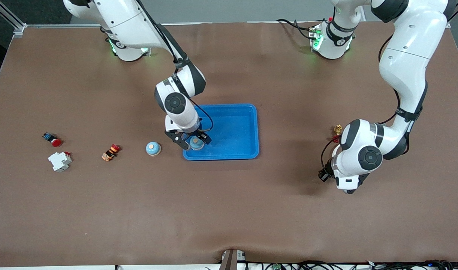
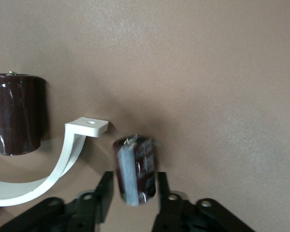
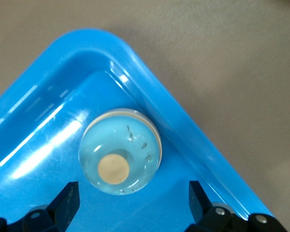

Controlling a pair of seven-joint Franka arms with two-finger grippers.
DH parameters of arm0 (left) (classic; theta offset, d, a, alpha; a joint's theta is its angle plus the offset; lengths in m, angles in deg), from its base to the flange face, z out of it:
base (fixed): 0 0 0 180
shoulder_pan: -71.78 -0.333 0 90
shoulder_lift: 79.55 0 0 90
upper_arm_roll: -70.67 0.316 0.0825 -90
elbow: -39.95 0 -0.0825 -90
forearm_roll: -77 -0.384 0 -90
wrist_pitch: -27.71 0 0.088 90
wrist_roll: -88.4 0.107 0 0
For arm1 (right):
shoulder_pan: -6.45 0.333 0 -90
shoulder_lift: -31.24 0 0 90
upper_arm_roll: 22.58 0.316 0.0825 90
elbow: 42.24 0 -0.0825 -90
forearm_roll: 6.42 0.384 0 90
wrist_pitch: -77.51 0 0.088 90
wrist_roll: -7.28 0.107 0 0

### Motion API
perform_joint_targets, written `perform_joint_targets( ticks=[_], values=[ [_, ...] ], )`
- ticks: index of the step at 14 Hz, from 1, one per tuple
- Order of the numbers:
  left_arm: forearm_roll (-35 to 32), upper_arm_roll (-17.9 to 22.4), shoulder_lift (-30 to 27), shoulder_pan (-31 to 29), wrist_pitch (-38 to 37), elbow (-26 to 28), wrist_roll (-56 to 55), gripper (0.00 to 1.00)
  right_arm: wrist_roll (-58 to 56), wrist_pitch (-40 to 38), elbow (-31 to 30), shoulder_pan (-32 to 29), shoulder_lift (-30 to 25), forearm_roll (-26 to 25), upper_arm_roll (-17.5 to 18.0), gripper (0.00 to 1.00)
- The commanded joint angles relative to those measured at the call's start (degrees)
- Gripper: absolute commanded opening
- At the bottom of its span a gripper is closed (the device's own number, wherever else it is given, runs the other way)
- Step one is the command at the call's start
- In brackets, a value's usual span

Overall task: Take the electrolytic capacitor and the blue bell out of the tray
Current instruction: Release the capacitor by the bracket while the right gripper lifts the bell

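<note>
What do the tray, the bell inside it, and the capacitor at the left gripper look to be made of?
Tray: glossy blue plastic by its bright highlights and rounded moulded rim. Bell in the tray: smooth light-blue dome, perhaps painted metal or plastic, with a tan button on top. Capacitor: dark brown shiny sleeve with a grey stripe, likely plastic film over a can.
</note>
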Motion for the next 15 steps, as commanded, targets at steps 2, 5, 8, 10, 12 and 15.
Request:
perform_joint_targets(
  ticks=[2, 5, 8, 10, 12, 15],
  values=[
    [-1.02, -0.35, -1.6, -0.63, -0.37, -0.88, -2.57, 1.0, 1.32, -0.3, 1.0, 0.26, 0.4, -2.62, -1.1, 1.0],
    [-0.94, -1.14, -5.98, 0.59, -2.73, -1.23, -2.22, 1.0, 0.79, -0.66, 1.08, -0.18, 0.23, -2.53, -1.1, 1.0],
    [-1.02, -2.02, -9.16, -0.19, -6.41, -4.56, 4.16, 1.0, 0.79, -0.66, 1.17, -0.36, 0.05, -2.62, -1.1, 1.0],
    [-0.76, -2.02, -9.43, -0.55, -12.98, -9.55, 11.81, 1.0, 0.71, -0.57, 1.09, -0.44, 0.05, -2.62, -1.18, 1.0],
    [-1.2, -1.76, -10.47, -0.55, -21.6, -14.22, 19.18, 1.0, 0.62, -0.57, 1.08, -0.44, 0.05, -2.71, -1.18, 0.83],
    [-1.2, -0.44, -18.28, -1.94, -26.54, -14.15, 33.95, 1.0, 0.62, -0.66, 1.08, -0.44, 0.05, -3.85, -1.18, 0.18]
  ],
)
